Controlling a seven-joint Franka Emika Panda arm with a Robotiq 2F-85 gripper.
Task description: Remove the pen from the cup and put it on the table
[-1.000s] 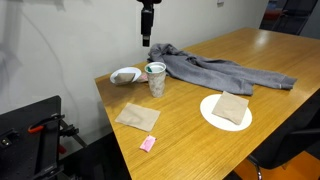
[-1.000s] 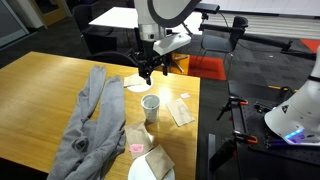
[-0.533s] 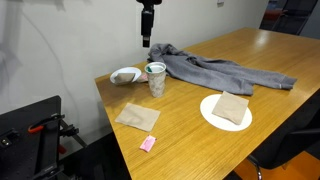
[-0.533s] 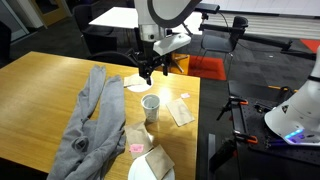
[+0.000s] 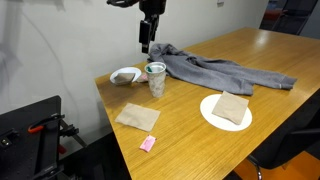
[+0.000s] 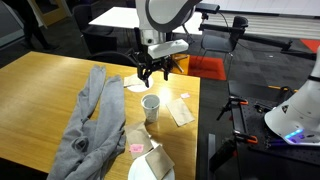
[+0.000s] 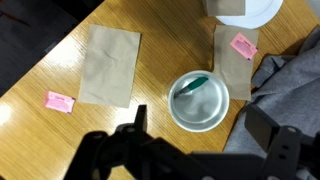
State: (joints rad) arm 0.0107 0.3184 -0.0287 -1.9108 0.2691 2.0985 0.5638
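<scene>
One gripper [image 6: 152,72] is hovering above the cup [image 7: 224,103], and we are seeing its jaws spread wide and empty. We are noting the green pen [image 7: 192,85] leaning inside the cup, which is standing upright on the table [image 5: 190,135].

Even, diffuse indoor light falls on the table [image 5: 185,100] [image 6: 40,90] in both exterior views, leaving only faint, soft shadows and a pale sheen on the wood. All frames are small and coarse. In the wrist view the gripper [image 7: 200,118] is a dark, blurred silhouette along the bottom, and the plate [image 7: 245,8] at the top edge is washed-out white.
</scene>
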